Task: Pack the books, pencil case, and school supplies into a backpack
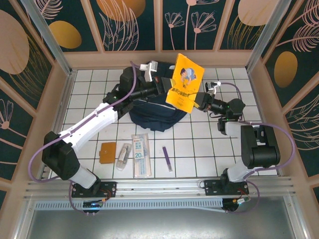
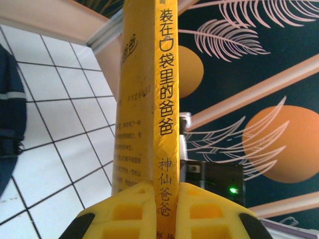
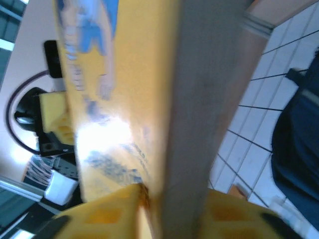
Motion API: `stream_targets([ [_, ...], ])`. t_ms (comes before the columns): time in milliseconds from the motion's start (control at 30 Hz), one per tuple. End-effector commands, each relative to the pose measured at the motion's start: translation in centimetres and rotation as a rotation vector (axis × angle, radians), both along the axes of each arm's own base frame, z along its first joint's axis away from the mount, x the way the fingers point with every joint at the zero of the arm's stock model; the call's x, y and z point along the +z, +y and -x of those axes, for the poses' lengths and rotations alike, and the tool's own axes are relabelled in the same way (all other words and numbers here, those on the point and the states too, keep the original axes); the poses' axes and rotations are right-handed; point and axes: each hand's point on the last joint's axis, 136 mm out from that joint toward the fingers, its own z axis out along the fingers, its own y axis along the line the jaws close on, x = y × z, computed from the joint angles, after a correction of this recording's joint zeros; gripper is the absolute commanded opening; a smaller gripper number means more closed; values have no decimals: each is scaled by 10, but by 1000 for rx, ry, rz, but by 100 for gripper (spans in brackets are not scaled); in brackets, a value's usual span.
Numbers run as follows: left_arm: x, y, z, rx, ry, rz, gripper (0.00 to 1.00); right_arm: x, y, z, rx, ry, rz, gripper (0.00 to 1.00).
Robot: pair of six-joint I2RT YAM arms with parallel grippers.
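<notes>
Yellow booklet (image 1: pixel 184 82) is held upright in the air, over the right edge of the navy backpack (image 1: pixel 154 118) lying on the tiled table (image 1: pixel 89 94). Left gripper (image 2: pixel 167 191) is clamped on the booklet's spine, its yellow fingers pressed against either side. Right gripper (image 3: pixel 164 196) pinches the opposite edge, jaws tight on the pages. Near the arm bases lie an orange-brown book (image 1: pixel 108 152), a small clear packet (image 1: pixel 123 156), a long clear pack (image 1: pixel 140 154) labelled "20" and a purple pen (image 1: pixel 167 158), in a row, apart from one another.
</notes>
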Motion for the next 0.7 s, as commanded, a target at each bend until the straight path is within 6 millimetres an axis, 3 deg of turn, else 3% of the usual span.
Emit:
stream_targets([
  [0, -2, 11, -3, 29, -49, -31, 0, 40, 7, 21, 45, -224, -28, 11],
  [100, -15, 28, -12, 95, -33, -89, 1, 39, 4, 17, 35, -215, -24, 3],
  [133, -21, 33, -15, 112, -26, -117, 5, 37, 4, 16, 35, -209, -22, 0],
  [233, -37, 37, -19, 112, -27, -194, 37, 35, 4, 14, 38, -202, -18, 0],
  [267, -40, 38, -20, 103, -52, -233, 43, 32, 4, 10, 31, -180, -13, 0],
  [367, -53, 41, -18, 15, -227, -426, 45, 17, 1, -3, -13, -119, 25, 0],
  [500, -113, 64, -17, -126, -431, -808, 52, -16, -9, -32, -168, -18, 197, 0],
  [567, -151, 76, -21, -203, -478, -989, 51, -22, -16, -42, -241, -27, 287, 0],
  [667, -196, 95, -34, -256, -507, -1200, 50, -26, -39, -50, -317, 29, 277, 0],
])
